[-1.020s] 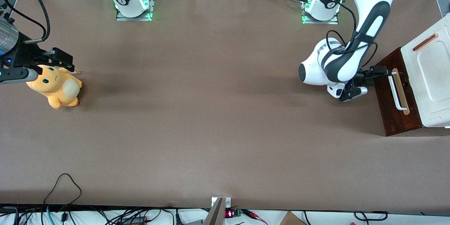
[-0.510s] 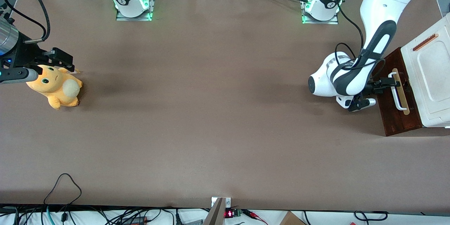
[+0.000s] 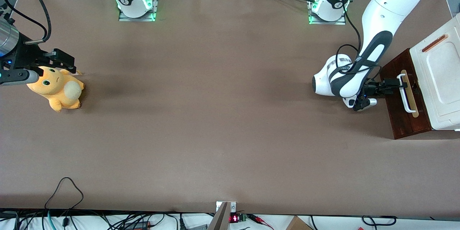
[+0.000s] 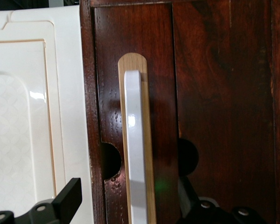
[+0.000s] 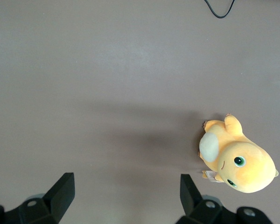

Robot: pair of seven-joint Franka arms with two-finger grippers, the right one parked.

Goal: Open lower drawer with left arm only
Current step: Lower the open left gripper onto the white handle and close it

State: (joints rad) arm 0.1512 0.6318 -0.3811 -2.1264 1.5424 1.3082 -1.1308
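The lower drawer (image 3: 399, 115) shows its dark reddish-brown front at the working arm's end of the table. Its white bar handle (image 3: 405, 95) lies on a pale wood strip (image 4: 149, 140). The left arm (image 3: 377, 25) reaches down to the drawer front, and its black gripper (image 3: 395, 84) is at the end of the handle farther from the front camera. In the left wrist view the gripper (image 4: 128, 186) is open. Its fingers (image 4: 65, 203) stand one on each side of the handle (image 4: 134, 140) with a gap to each finger. The drawer front sits flush under the white cabinet top (image 3: 440, 79).
An orange plush toy (image 3: 55, 88) lies toward the parked arm's end of the table, under the parked gripper. Both arm bases (image 3: 327, 7) stand along the table edge farthest from the front camera. Loose cables (image 3: 64, 190) lie by the nearest edge.
The left arm swung nearer to the front camera and in toward the drawer, bringing its gripper from just off the handle's end to around the handle. The drawer front has not visibly moved.
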